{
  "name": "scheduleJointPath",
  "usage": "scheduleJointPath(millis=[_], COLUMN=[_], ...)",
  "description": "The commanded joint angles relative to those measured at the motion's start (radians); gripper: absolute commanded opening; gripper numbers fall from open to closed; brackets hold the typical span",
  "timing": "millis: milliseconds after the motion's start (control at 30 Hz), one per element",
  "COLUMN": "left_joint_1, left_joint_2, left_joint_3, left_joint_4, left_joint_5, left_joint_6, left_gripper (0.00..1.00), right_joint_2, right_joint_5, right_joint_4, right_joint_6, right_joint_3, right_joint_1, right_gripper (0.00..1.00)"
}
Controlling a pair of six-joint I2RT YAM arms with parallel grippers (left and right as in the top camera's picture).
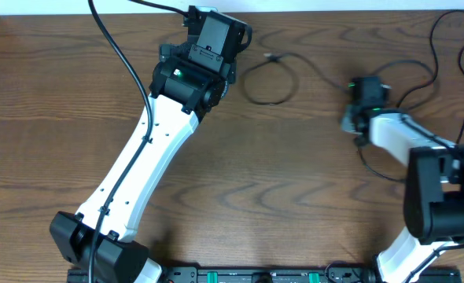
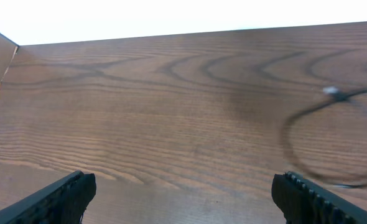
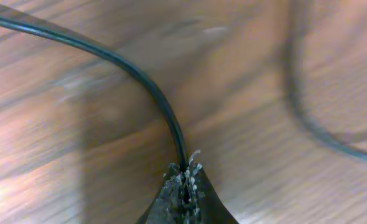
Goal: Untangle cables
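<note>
Pinching a thin black cable (image 3: 147, 81) at the very tips of its closed fingers, the right pincer (image 3: 185, 182) works low over the right half of the wooden table (image 1: 255, 196). From there the cord runs left into a loose loop (image 1: 270, 82) that ends in a small plug (image 1: 270, 56) near the far edge. A second dark strand (image 3: 314, 124), blurred in the right wrist view, curves close beside the held one, and more thin cords (image 1: 440, 47) trail around the right arm; whether any of them crosses the gripped cable cannot be told. The hold looks the weakest point, since only the fingertips bite the cord, and a sharp tug could let it slide free. A hard pull could instead draw the open loop tight, turning a slack curl into a knot, or whip the plug across the wood. If the neighbouring strand is caught underneath, it may be dragged along rather than separated. The left pincer (image 2: 183, 193) hangs with its fingers spread wide and empty over bare wood just left of the loop, so nothing pins the far end of the cord — any pull from the right would likely shift the whole cable instead of opening the tangle.
</note>
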Motion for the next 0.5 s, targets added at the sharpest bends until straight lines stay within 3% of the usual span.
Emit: scheduleJointPath(millis=[0, 267, 467], left_joint_1=[0.000, 0.000, 0.000], left_joint_2=[-0.012, -0.012, -0.012], left_joint_3=[0.002, 0.002, 0.001], left_joint_4=[-0.003, -0.003, -0.003], left_joint_5=[-0.002, -0.002, -0.002], left_joint_6=[-0.013, -0.013, -0.013], left_gripper=[0.95, 0.95, 0.95], right_joint_2=[0.053, 0.053, 0.053], right_joint_5=[-0.197, -0.568, -0.748], right_joint_4=[-0.035, 0.019, 0.195], right_joint_6=[0.031, 0.143, 0.426], right_joint_3=[-0.044, -0.044, -0.044], right_joint_1=[-0.117, -0.156, -0.078], right_gripper=[0.01, 0.01, 0.01])
